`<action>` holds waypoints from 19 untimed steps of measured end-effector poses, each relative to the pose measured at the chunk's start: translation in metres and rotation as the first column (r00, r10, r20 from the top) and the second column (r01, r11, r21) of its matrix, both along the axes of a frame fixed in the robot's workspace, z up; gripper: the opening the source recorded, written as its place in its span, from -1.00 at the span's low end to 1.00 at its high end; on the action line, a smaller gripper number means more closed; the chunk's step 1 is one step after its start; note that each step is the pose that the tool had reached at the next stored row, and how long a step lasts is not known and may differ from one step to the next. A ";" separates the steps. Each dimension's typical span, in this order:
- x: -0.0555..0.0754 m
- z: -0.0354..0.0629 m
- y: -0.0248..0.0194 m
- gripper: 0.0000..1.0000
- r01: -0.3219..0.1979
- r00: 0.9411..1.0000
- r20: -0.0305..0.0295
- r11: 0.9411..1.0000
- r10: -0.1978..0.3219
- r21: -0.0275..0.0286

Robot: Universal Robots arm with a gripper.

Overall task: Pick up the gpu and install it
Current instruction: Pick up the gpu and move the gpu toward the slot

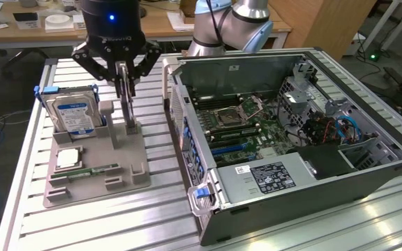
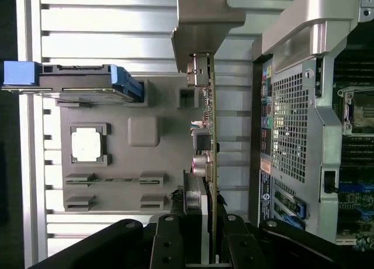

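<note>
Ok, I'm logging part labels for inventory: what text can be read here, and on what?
No text reads clearly.
hard drive, blue-white label: too small.
power supply, black label and white sticker: too small.
gripper, body lettering: too faint.
gpu: nothing legible.

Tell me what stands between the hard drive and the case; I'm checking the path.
The gpu stands on edge there in the gray holder, with the gripper around its top, as the exterior view shows.
</note>
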State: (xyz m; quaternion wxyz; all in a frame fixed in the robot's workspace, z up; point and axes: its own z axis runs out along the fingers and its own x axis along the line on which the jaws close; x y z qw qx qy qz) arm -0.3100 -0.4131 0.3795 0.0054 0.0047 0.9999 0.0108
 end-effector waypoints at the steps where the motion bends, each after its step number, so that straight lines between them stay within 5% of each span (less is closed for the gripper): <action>1: 0.000 0.0028 0.0000 -0.44 0.000 1.000 0.000 1.000 0.000 0.000; 19: 0.000 0.0412 0.0000 -0.44 0.000 1.000 0.000 1.000 0.000 0.000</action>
